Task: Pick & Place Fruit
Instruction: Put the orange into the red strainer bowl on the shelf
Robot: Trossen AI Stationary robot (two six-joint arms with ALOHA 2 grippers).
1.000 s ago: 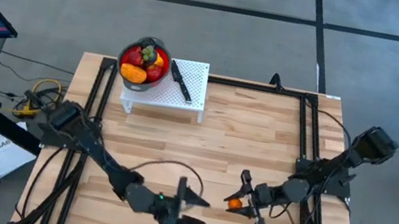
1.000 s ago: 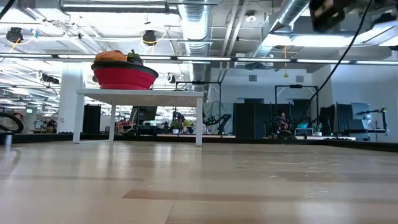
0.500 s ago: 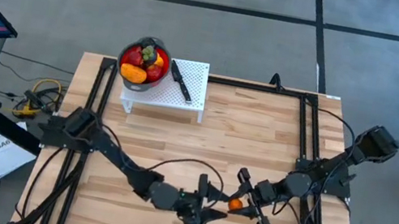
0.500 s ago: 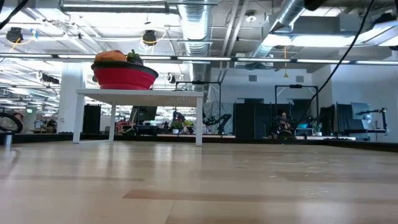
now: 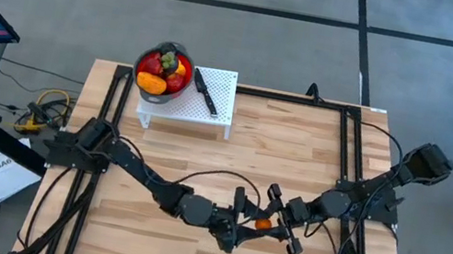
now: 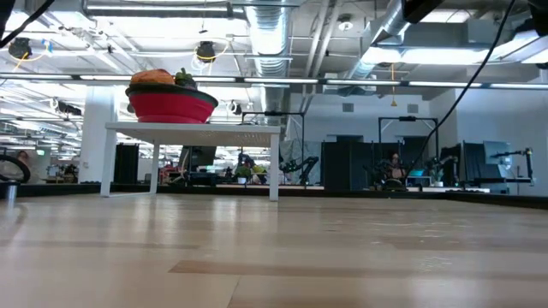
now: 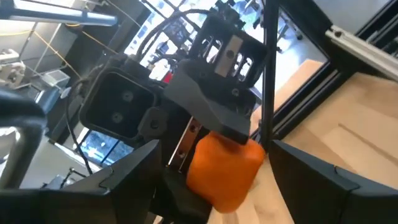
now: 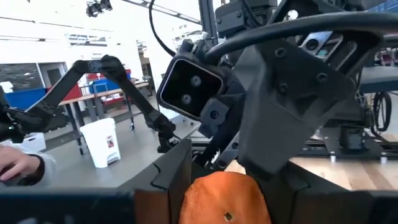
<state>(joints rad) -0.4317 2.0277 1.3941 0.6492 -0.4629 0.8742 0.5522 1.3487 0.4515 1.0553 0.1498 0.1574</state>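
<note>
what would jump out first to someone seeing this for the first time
The two grippers meeting nose to nose over the table's front middle: the right gripper holds an orange fruit and the open left gripper brackets it. Next, the red bowl heaped with fruit on the white stand at the back left.

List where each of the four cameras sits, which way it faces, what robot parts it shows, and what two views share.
High view: overhead, straight down; both arms, left gripper meeting right gripper at the orange fruit.
Low view: table-top height, level toward the red bowl; only bits of the arms and cables above.
Left wrist view: facing the orange fruit in the right gripper.
Right wrist view: over the orange fruit toward the left arm.
Shared: both wrist views show that fruit.
</note>
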